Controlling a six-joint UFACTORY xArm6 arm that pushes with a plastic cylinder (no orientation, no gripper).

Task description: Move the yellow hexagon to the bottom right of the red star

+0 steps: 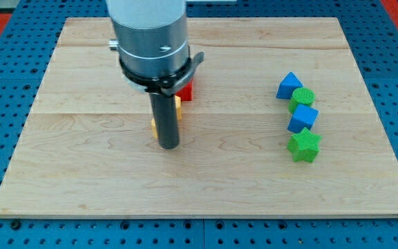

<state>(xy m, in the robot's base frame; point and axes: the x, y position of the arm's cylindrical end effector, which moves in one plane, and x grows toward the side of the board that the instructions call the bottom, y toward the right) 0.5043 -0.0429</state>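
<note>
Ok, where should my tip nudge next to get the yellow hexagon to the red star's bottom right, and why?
Probably a short push toward the view's right. My tip sits at the view's bottom edge of the yellow heart, with the hexagon farther up, which the rod mostly hides. The red star peeks out just above it, so the hexagon seems below the star but not clearly to its right. Contact cannot be confirmed from here.
</note>
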